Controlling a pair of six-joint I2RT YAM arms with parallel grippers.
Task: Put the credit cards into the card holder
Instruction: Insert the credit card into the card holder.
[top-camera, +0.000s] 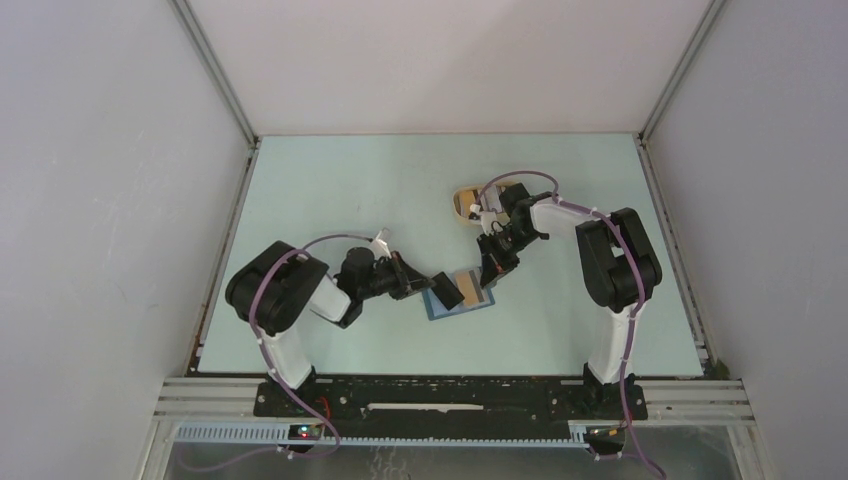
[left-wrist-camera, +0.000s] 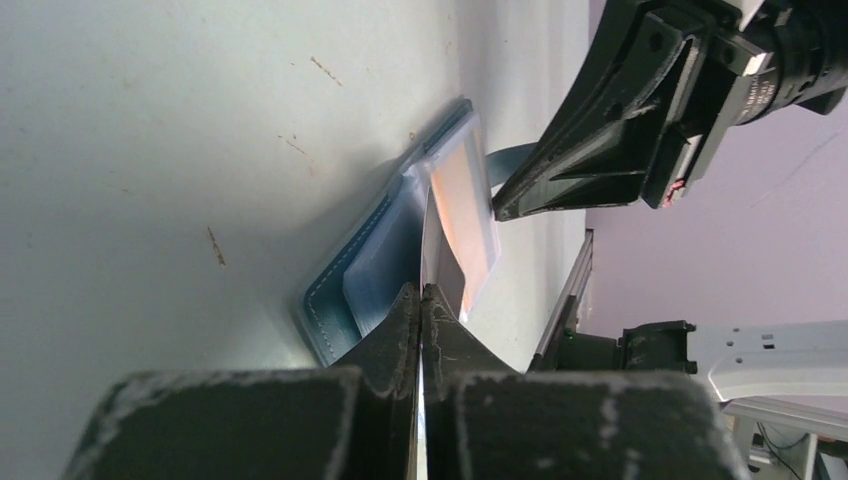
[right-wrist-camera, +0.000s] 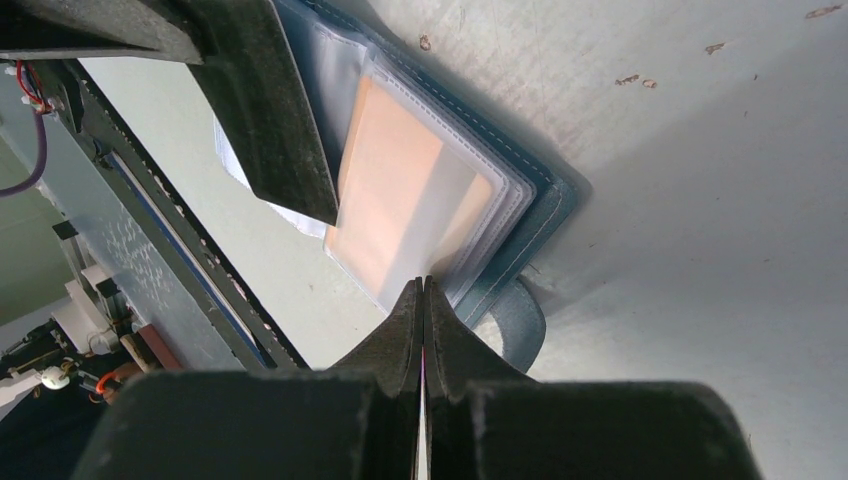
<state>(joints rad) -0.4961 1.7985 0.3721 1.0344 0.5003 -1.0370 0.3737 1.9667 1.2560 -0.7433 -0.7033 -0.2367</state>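
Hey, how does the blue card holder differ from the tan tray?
The card holder is teal-blue and rectangular; the tray is tan and oval. The card holder lies open between the left gripper and right gripper; the tray sits farther back, partly hidden by the right arm. Both rest on the table.

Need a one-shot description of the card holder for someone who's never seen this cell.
On the pale green table, look near the front centre, where the left end effector and right end effector meet. The card holder lies open there: teal-blue, rectangular, an orange card showing inside, unlike the tan tray farther back.
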